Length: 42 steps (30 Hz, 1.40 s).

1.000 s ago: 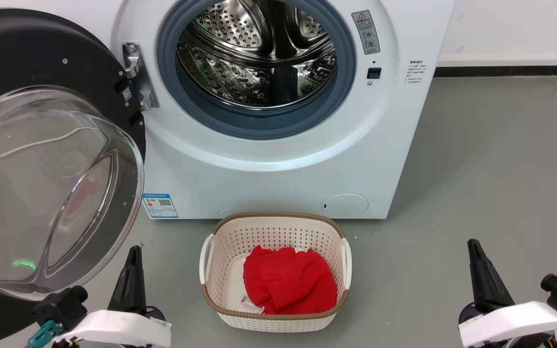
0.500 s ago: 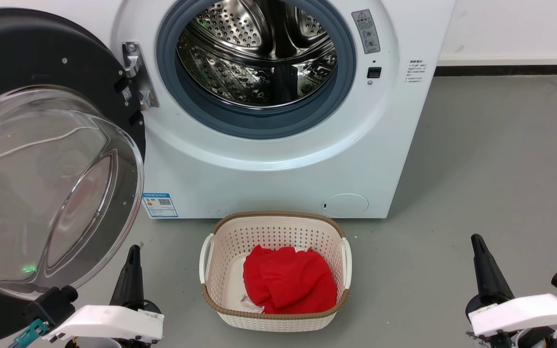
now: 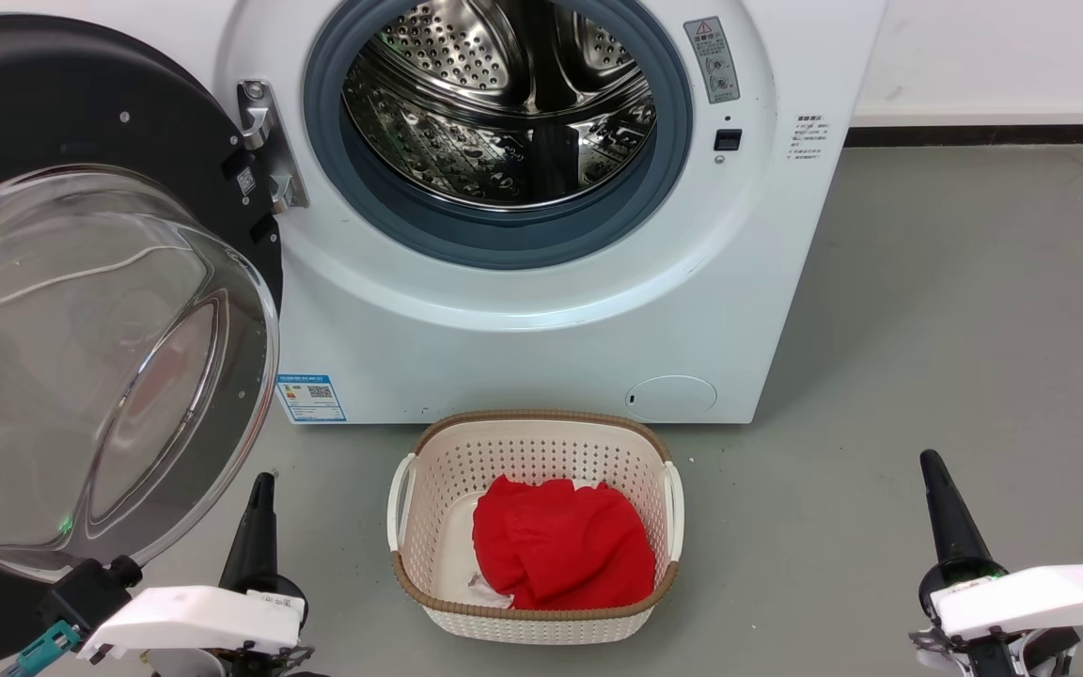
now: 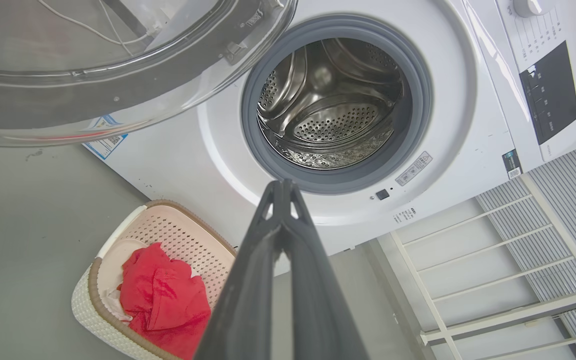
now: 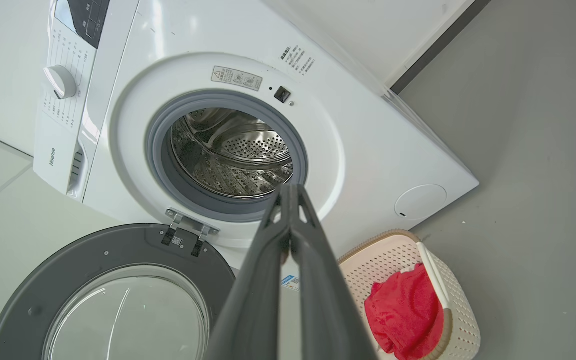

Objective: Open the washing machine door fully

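The washing machine door (image 3: 100, 357) stands swung wide off the washing machine (image 3: 523, 338), seemingly fully open, with left gripper (image 3: 263, 481) and right gripper (image 3: 931, 463) both pressed together, empty.

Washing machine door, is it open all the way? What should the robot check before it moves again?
1. The washing machine door is swung clear of the drum opening: ok.
2. Door pushed back as far as its hinge allows: cannot tell.
3. The left end effector is shut and empty: ok.
4. The right end effector is shut and empty: ok.
5. The laundry basket with the red cloth stands on the floor, apart from the door: ok.
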{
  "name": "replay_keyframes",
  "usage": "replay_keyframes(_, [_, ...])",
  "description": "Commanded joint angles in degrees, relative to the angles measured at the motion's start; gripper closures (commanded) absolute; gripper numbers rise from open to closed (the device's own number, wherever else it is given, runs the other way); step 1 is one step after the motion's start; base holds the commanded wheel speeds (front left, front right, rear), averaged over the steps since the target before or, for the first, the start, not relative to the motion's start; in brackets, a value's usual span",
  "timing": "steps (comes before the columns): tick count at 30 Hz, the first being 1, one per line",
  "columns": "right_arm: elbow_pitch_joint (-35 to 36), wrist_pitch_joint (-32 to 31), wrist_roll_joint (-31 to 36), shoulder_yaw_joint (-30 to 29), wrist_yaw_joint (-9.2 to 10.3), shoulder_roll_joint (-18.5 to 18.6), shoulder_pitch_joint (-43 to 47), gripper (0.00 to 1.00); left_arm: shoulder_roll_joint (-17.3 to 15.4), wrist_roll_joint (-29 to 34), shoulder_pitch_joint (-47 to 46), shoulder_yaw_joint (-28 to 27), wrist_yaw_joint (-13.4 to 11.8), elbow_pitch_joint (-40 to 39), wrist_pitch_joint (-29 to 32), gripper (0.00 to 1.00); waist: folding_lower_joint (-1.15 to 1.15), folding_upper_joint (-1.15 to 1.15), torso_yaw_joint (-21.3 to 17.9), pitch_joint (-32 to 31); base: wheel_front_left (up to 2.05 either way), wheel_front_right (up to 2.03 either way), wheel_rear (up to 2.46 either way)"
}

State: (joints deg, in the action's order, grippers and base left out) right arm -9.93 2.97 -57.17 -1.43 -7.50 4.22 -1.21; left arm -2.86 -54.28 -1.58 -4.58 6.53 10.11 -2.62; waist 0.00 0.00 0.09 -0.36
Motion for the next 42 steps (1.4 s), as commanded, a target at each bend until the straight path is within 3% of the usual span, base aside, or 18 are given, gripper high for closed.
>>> replay_keyframes(1, [0.25, -0.19, -1.49, -0.24, 0.00, 0.41, -1.38, 1.00, -0.12, -1.51, -1.70, -0.30, 0.12, -0.32, 0.39, 1.00, 0.00, 0.00, 0.00, 0.01, 0.00, 0.00, 0.00])
replay_keyframes(42, [-2.53, -5.36, -24.88, -2.19, 0.00, 0.23, -3.99, 1.00, -0.06, -25.62, -3.98, -1.46, 0.76, 2.51, 6.28, 1.00, 0.00, 0.00, -0.05, 0.32, 0.00, 0.00, 0.00])
